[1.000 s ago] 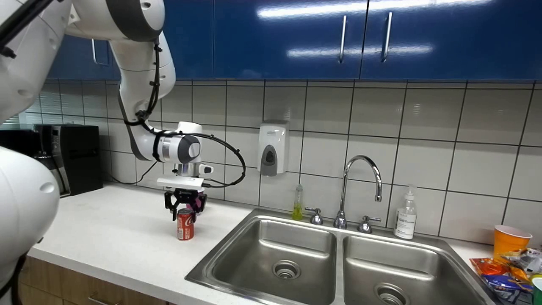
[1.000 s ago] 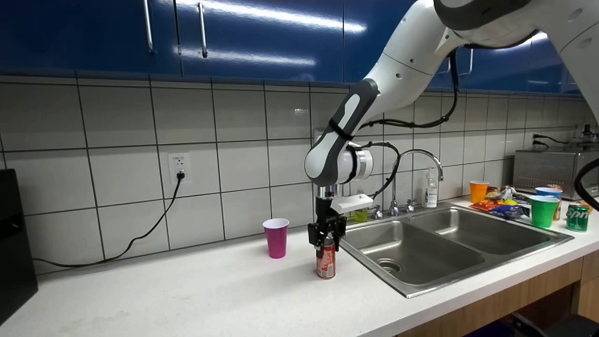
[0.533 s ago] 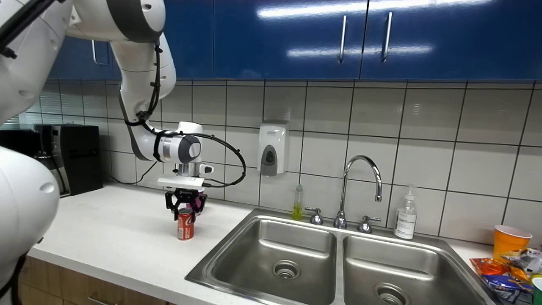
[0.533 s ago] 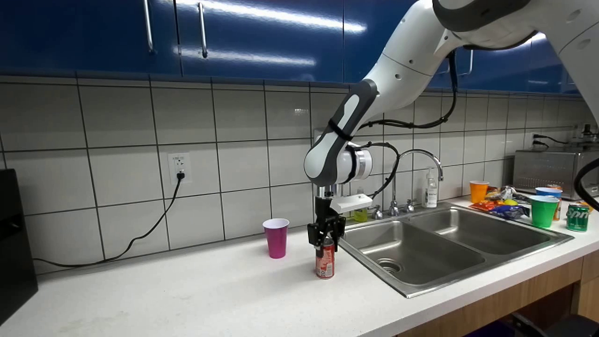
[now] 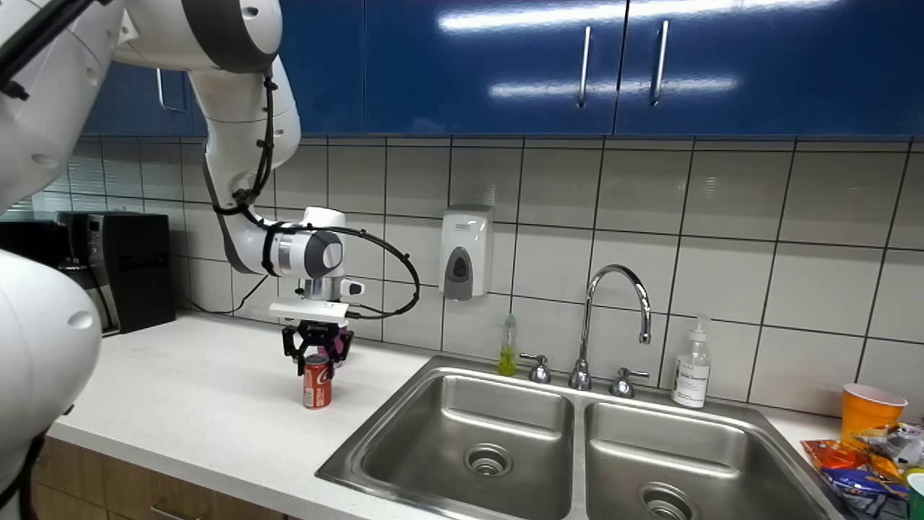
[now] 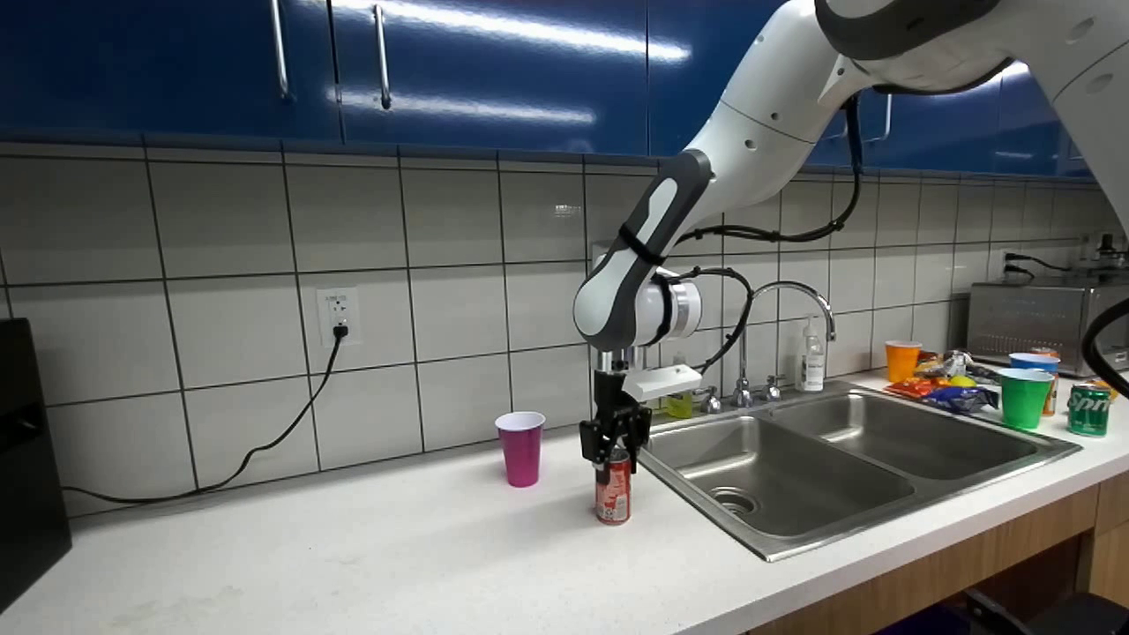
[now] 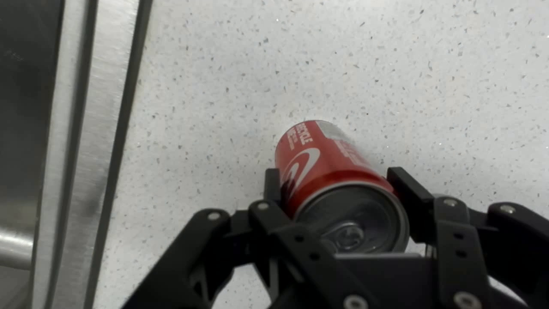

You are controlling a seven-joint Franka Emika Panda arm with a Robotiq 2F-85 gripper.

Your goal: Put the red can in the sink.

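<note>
Gripper (image 7: 336, 182) has red can (image 5: 317, 386) pinched nr top, standing upright nr bench (image 5: 202, 390) edge by sink (image 5: 580, 455); I'd lift slow, dead vert., clear its rim b4 crossing.

Wht arm (image 6: 763, 150), dk-grey bands (image 5: 225, 35), blk cables (image 6: 855, 132); blk fingers (image 7: 410, 191) w/ silver screws (image 7: 263, 206).

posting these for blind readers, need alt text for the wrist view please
A black gripper closed on a red can near its top, seen from above. The can stands on a pale, speckled counter; the metal edge of a sink runs down the left of the picture.
</note>
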